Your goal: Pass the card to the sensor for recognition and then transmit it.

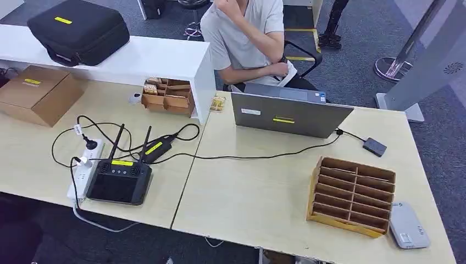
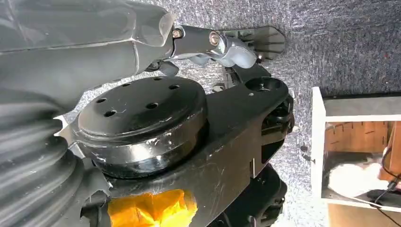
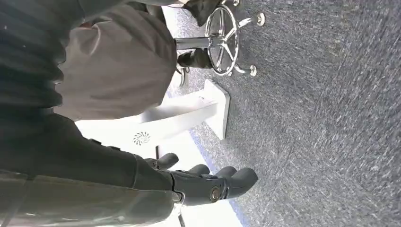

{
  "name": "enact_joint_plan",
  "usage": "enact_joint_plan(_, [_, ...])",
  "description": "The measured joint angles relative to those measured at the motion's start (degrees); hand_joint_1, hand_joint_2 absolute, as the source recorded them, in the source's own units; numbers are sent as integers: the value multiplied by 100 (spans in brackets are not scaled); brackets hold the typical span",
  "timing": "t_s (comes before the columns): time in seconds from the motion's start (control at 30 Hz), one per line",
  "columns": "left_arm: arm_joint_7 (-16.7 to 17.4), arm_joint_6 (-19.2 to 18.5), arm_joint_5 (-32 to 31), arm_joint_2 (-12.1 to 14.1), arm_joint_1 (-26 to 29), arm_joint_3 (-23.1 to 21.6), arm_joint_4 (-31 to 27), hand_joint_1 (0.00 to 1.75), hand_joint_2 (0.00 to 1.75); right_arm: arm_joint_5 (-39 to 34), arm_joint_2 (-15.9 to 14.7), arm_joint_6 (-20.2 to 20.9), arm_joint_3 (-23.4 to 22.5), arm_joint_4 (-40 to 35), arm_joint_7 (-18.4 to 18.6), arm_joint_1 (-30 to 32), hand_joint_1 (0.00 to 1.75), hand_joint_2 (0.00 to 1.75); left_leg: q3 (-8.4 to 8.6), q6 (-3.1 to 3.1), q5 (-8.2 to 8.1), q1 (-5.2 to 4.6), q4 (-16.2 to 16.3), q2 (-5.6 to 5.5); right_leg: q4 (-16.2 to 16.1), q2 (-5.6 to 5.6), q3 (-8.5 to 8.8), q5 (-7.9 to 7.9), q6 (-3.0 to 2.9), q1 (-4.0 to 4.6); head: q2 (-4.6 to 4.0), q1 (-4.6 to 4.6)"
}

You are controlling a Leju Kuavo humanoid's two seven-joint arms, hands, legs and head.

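1. Head view: a wooden card rack [image 1: 351,196] and a grey sensor [image 1: 408,226] are sitting together on the counter [image 1: 258,203]; no card is visible, so the pickup seems yet to begin
2. Left wrist view: left hand [image 2: 231,47] is hanging low, fingers curled, empty
3. Right wrist view: right hand [image 3: 208,182] is hanging over carpet, fingers loosely apart, needing to rise toward the rack

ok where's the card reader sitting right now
In the head view the grey card reader lies flat at the near right corner of the table, just right of the wooden slotted card rack and almost touching it.
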Motion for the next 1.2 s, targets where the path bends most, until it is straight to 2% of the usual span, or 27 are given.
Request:
enact_joint_plan(0.17, [0,-15,0,-7,0,7,0,0,175,46,39,109,-35,2,2,2,0,175,1,-1,1,3,-2,0,2,0,0,-1,-1,3,0,0])
enact_joint_plan(0.27, [-2,-17,-7,-20,0,42,2,0,175,98,263,300,-76,4,55,-4,0,175,1,-2,1,8,-3,0,3,0,0,-1,-2,8,0,-2])
enact_joint_plan(0.4, [-48,6,-4,-50,-4,92,2,0,175,9,737,574,-137,15,0,-20,0,175,1,-4,2,15,-4,0,4,0,0,-4,-8,17,0,4])
enact_joint_plan(0.57, [-164,295,35,-195,-12,151,2,0,175,-7,1319,906,-188,59,-13,-107,0,175,1,-10,6,16,-4,2,4,0,0,-3,-10,17,0,-2])
enact_joint_plan(0.7, [-181,302,33,-234,-12,184,2,0,175,44,1530,945,-203,63,-44,-120,0,175,0,-10,6,15,-4,1,4,-1,2,-3,-10,16,0,-13])
enact_joint_plan(0.77, [-201,295,33,-238,-11,197,2,0,175,65,1541,803,-203,63,-68,-115,0,175,-1,-10,6,14,-4,1,3,-1,1,-3,-9,15,0,-11])
enact_joint_plan(0.9, [-147,44,-11,-177,-10,234,2,0,175,118,1351,571,-212,44,-109,-110,0,175,-1,-10,5,7,-3,1,1,-1,1,-3,-9,7,0,-11])
enact_joint_plan(1.0, [-127,-90,-31,-125,-10,236,2,0,175,98,1040,314,-273,20,-118,-90,0,175,-1,-7,3,-1,-2,1,0,-1,1,-2,-8,0,0,-7])
enact_joint_plan(1.2, [-133,-166,-68,-76,-7,242,2,0,175,138,-28,-177,-478,-77,-264,-4,0,175,-1,4,-3,-13,2,2,-2,0,0,0,0,-15,0,-9])
